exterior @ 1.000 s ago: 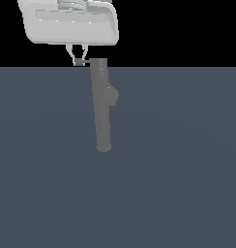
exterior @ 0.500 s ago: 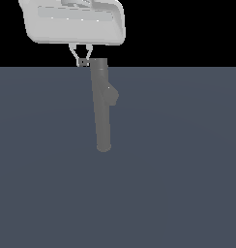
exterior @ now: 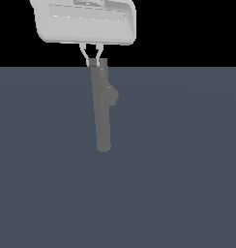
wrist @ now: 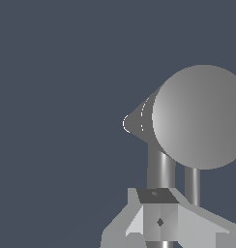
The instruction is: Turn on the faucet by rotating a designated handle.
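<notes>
The faucet (exterior: 101,116) is a plain grey column standing upright on the dark floor, with a short angled stub (exterior: 113,96) partway along it. In the wrist view its rounded end (wrist: 202,116) fills the frame beside the cone-shaped stub (wrist: 137,122). The handle (wrist: 161,167) is a thin silvery rod running from that end to a small dark-topped block. My gripper (exterior: 93,62) hangs at the column's upper end. Its two fingers close in on that block, with no gap showing. In the wrist view the gripper (wrist: 158,215) flanks the same block.
A second thin silvery rod (wrist: 191,186) runs alongside the handle. Flat slate-grey floor (exterior: 178,184) surrounds the faucet on all sides, with black background beyond its far edge.
My gripper has shifted steadily toward the exterior view's right, from beside the column's upper end to in front of it. The grey column itself has not visibly moved.
</notes>
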### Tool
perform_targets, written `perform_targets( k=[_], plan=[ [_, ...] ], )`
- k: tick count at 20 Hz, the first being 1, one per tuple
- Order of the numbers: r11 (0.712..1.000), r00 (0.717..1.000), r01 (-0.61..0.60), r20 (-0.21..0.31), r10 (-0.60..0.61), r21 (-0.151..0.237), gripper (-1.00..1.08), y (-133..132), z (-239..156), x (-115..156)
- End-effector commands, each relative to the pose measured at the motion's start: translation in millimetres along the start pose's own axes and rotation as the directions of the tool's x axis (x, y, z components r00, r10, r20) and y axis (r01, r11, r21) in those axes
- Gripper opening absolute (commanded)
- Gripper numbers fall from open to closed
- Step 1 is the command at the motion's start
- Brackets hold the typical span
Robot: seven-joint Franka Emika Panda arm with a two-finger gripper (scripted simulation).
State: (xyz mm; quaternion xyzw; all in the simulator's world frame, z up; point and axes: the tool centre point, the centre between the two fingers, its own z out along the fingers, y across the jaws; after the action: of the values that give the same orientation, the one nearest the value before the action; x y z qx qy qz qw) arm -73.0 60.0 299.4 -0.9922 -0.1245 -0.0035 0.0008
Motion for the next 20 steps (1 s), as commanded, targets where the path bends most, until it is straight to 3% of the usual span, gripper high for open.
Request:
perform_targets(
  k=[1,10,11,12,20],
  plan=[
    [1.0,1.0,-0.009,0.001,0.009,-0.001,-1.0,12,0,2],
    [0.999,0.999,-0.04,0.007,0.04,-0.001,-1.0,66,-1,11],
    [0.999,0.999,-0.04,0.007,0.04,-0.001,-1.0,66,-1,11],
    [1.0,1.0,0.004,0.026,-0.004,0.01,-1.0,34,0,5],
    [1.0,1.0,-0.017,0.017,0.017,0.005,-1.0,56,0,29]
  ],
)
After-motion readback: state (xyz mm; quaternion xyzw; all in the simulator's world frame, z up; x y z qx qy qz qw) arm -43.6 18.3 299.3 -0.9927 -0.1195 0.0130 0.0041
